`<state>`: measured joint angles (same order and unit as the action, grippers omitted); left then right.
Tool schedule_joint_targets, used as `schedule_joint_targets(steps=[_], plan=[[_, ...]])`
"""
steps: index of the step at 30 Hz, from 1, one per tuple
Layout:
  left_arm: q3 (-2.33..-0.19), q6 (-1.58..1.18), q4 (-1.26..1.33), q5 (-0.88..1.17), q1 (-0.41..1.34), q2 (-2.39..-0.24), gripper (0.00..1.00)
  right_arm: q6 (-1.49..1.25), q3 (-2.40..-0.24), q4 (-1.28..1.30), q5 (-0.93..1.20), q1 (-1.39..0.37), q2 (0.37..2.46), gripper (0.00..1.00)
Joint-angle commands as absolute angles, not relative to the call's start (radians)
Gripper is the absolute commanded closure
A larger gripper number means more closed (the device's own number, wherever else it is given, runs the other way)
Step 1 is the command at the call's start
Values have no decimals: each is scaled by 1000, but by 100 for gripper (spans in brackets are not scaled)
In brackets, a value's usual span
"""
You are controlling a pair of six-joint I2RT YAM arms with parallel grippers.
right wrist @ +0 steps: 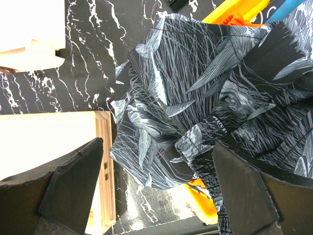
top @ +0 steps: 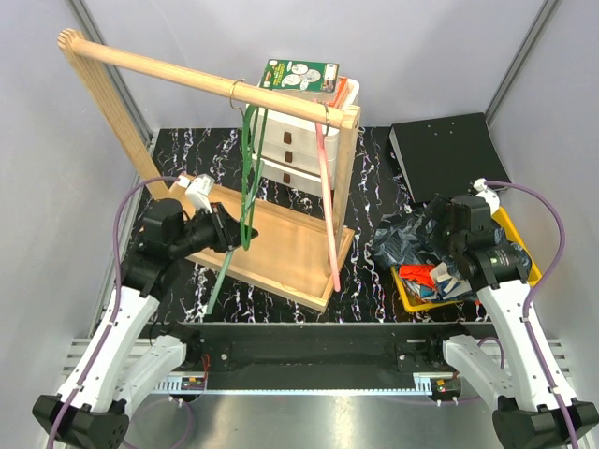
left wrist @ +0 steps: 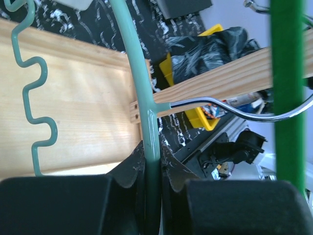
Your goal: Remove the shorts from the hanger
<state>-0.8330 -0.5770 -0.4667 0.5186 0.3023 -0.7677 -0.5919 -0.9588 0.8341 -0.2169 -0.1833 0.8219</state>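
Shorts (top: 412, 245) fill the yellow bin (top: 526, 251); left gripper (left wrist: 152, 161) clamps the teal hanger (left wrist: 142, 88), right gripper (right wrist: 157, 149) jaws apart.

- Top view: bright, even light; only soft, faint shadows across the rack base (top: 290, 253).
- Right wrist view: rack base overexposed, washed to near-white glare.
- Left wrist view: green hanger (left wrist: 287, 88), right of the rack base, blurred and close to the lens.
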Motion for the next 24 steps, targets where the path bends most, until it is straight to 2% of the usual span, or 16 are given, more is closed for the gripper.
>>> schedule_joint_targets(steps=[1, 7, 11, 16, 21, 24], plan=[[-893, -594, -304, 629, 265, -758, 100, -566, -956, 822, -201, -189, 802, 0], [-887, -670, -213, 778, 158, -787, 100, -558, -957, 830, -199, -189, 796, 0], [-836, -817, -21, 917, 74, -792, 100, -555, -962, 833, -196, -189, 792, 0], [-830, -890, 61, 965, 40, -810, 100, -557, -960, 836, -192, -189, 790, 0], [-902, -864, -61, 931, -14, -801, 100, -560, -951, 839, -187, -189, 781, 0], [-1023, -752, -245, 797, -35, -785, 100, -558, -956, 842, -183, -189, 779, 0]])
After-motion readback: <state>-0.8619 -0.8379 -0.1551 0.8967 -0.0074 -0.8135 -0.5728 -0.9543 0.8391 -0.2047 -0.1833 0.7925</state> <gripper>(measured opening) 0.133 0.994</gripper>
